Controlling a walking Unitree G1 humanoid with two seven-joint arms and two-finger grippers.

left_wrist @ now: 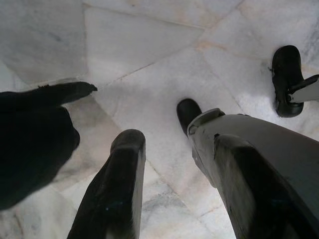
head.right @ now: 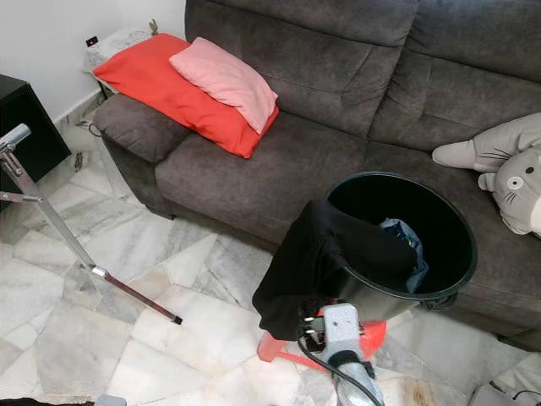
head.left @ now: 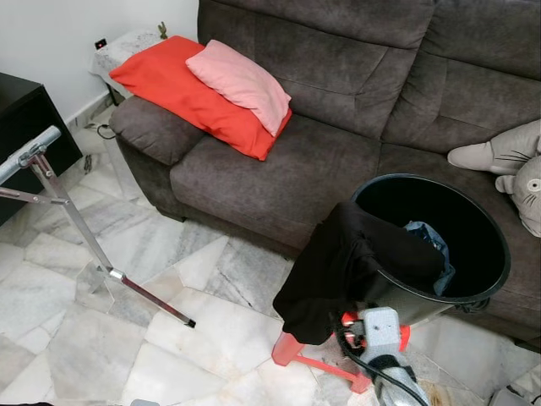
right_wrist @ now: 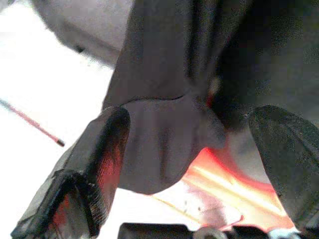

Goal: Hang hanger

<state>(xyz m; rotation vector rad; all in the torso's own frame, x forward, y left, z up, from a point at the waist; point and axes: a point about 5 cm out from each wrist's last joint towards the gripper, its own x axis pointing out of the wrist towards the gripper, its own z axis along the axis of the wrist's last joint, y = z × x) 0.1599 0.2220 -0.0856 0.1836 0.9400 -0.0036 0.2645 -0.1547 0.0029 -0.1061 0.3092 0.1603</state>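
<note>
1. Eye views: black garment draped over the near-left rim of the black bin, hanging above the marble floor. Bin sits on a red stand, against the sofa's front edge.
2. Right gripper is just below the cloth's hem.
3. Right wrist view: fingers spread wide, cloth between them, not clamped (no hanger visible).
4. Left wrist view: left gripper parted over floor tiles, holding nothing.
</note>
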